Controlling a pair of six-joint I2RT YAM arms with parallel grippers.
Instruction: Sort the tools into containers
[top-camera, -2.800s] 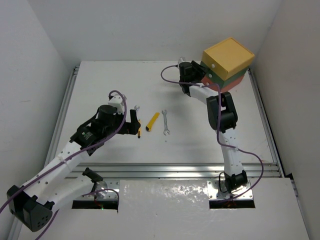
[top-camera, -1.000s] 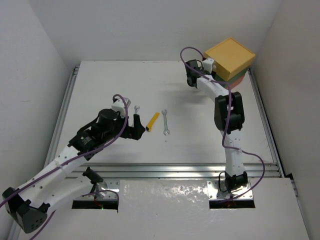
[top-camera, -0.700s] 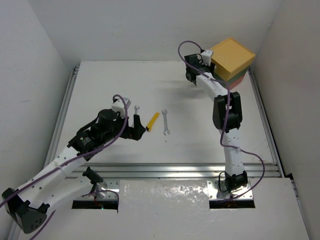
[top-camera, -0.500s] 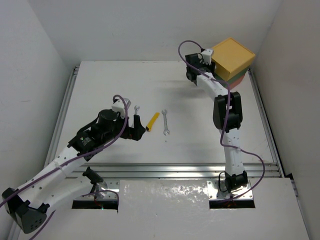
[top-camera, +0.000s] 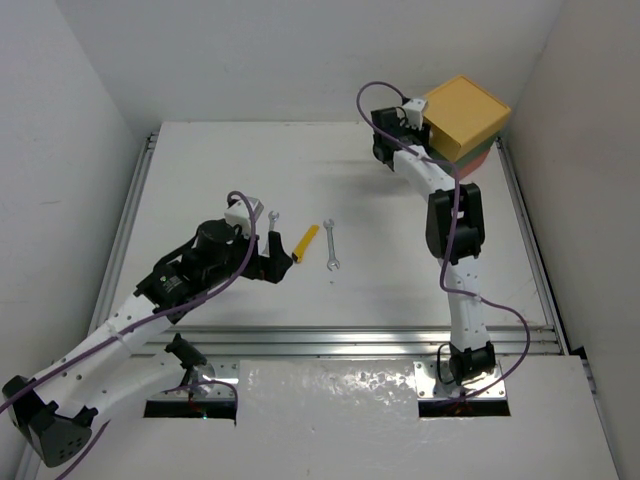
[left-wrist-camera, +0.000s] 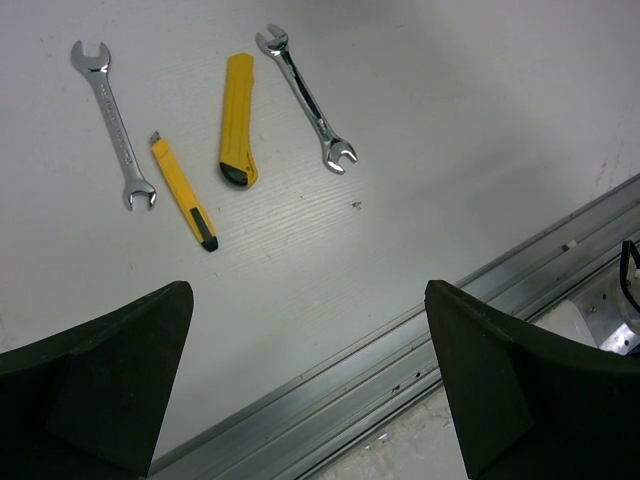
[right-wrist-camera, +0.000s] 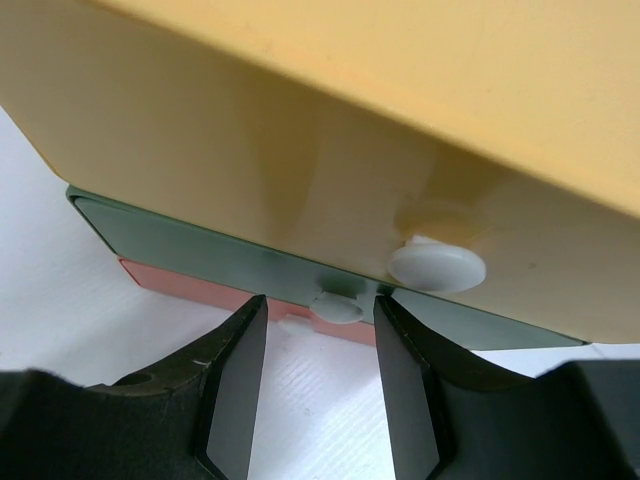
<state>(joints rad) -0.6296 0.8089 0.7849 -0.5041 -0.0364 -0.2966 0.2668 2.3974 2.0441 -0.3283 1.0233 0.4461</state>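
Your right gripper (right-wrist-camera: 320, 390) brackets the knob (right-wrist-camera: 340, 307) of the green drawer (right-wrist-camera: 180, 245), jaws apart, while your left gripper (left-wrist-camera: 310, 400) (jaws spread wide) hovers with the yellow cutter (left-wrist-camera: 237, 120) at eleven o'clock.

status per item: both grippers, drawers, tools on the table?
left gripper: open, empty
right gripper: open, straddling green drawer knob, not touching
green drawer: looks shut
yellow drawer: looks shut
red drawer: mostly hidden, cannot tell
wrenches: flat on table, apart
yellow cutter: flat on table
thin yellow-black tool: flat on table
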